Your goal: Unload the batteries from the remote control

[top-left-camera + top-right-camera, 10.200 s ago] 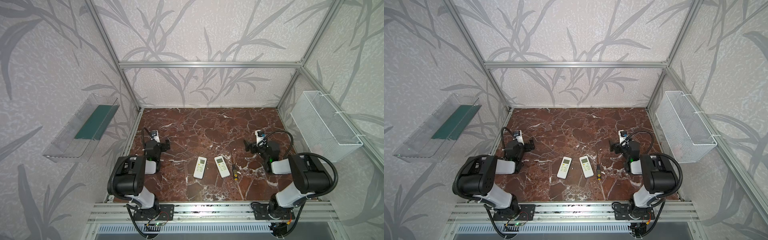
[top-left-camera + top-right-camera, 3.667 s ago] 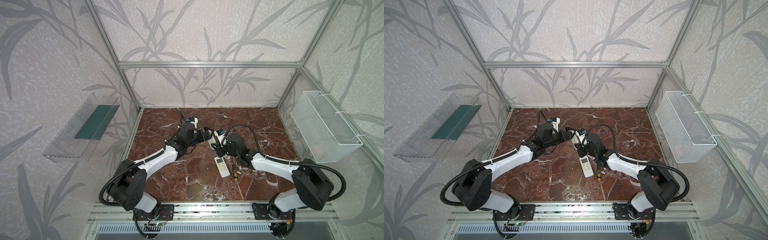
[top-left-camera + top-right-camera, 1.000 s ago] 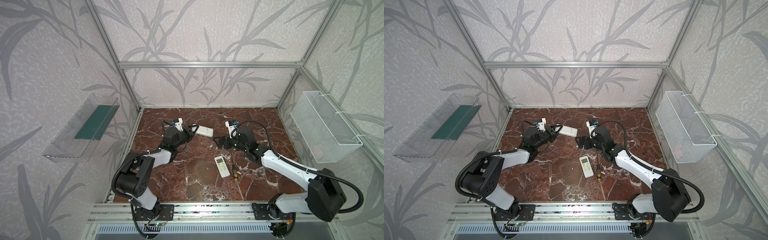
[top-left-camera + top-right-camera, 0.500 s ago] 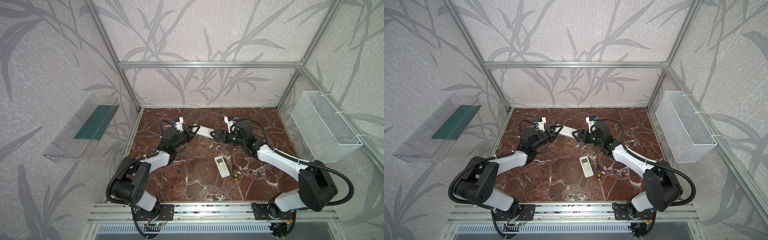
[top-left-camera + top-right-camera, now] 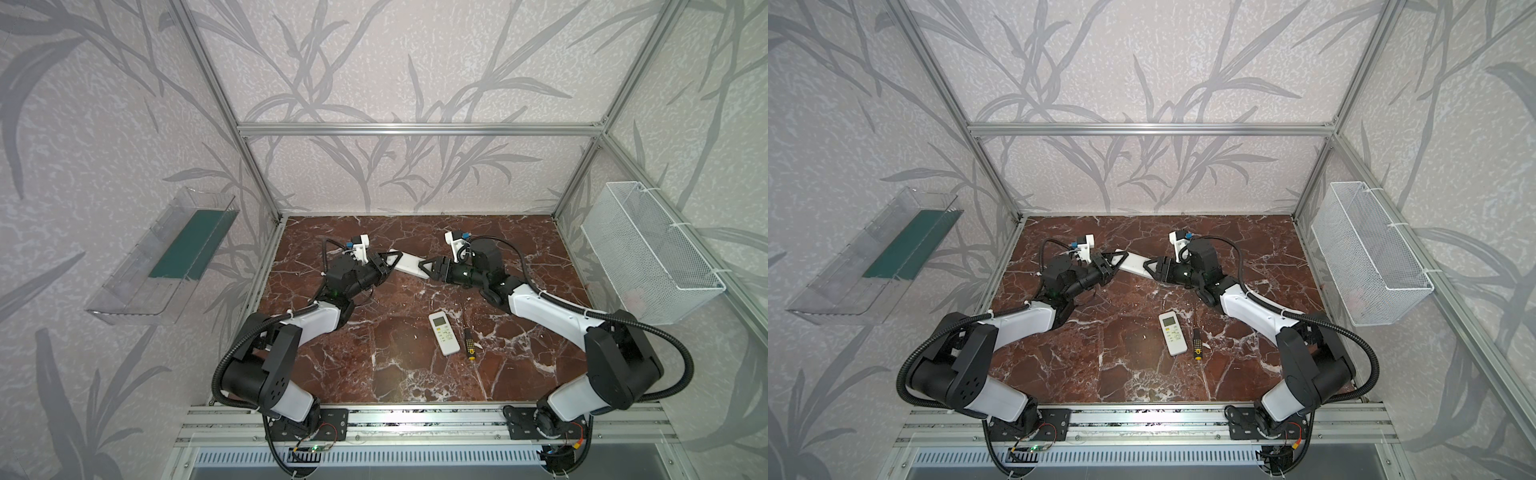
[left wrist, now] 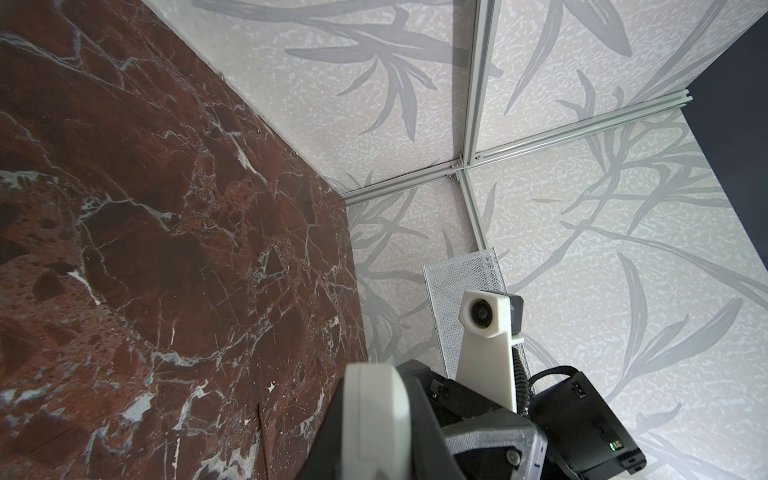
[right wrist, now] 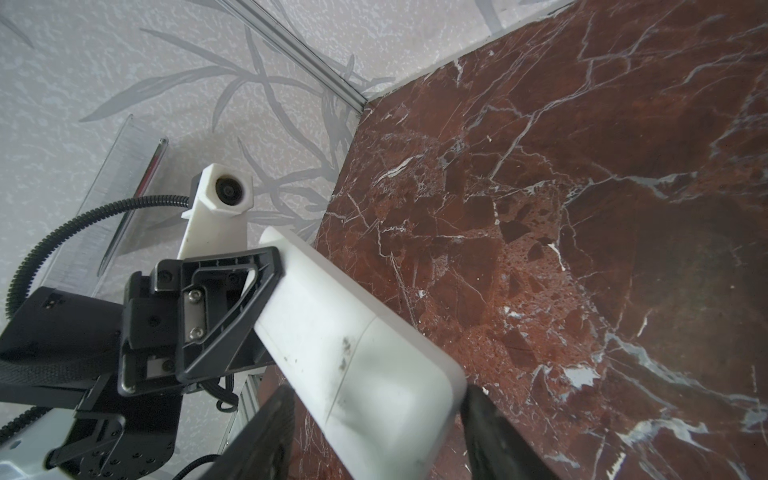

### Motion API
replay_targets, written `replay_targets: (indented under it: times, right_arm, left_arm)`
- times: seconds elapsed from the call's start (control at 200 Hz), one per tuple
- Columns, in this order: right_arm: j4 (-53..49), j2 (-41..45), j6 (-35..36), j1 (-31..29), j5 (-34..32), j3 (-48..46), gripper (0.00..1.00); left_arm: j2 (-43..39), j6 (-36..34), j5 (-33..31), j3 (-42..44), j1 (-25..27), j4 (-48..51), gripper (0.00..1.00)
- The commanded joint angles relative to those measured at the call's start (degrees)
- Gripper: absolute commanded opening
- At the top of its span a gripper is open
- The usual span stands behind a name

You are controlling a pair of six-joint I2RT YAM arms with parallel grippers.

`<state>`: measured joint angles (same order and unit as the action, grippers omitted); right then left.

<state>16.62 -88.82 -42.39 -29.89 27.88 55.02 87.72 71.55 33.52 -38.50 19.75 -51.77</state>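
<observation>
The left gripper (image 5: 390, 261) is clamped on one end of a white remote (image 5: 409, 264), held clear of the counter (image 5: 415, 382). The right gripper (image 5: 426, 268) straddles the other end; whether it presses I cannot tell. The batteries are hidden. Nearer the arm bases than the right gripper lies a second remote (image 5: 444, 333), a screwdriver (image 5: 469, 343) just beside it. Past the left gripper a clear bin (image 5: 137, 286) holds a green sheet (image 5: 193, 243); the wire basket (image 5: 648, 257) past the right gripper is unreadable inside
</observation>
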Motion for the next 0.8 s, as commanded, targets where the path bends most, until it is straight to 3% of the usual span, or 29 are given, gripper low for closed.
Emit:
replay_targets:
  times: [0.0, 0.475, 0.64, 0.795]
  right_arm:
    - [2.80, -0.99, -0.59, 0.12, 1.82, 1.40, 0.61]
    - [5.15, -1.23, -1.26, 1.78, 3.22, -0.91, 0.39]
    - [6.33, -0.83, -1.30, 2.94, 4.15, -2.35, 0.37]
    - [8.25, -1.53, -1.98, 3.03, 6.34, -2.14, 0.43]
  left_arm:
    - [-1.22, 1.95, 1.51, -0.71, 0.29, -4.43, 0.00]
    - [0.14, 6.24, 2.17, -1.14, 0.29, -9.41, 0.00]
    - [-0.10, 6.63, 2.08, -1.57, 0.31, -9.18, 0.00]
    - [0.13, 7.11, 2.11, -2.01, 0.38, -9.30, 0.00]
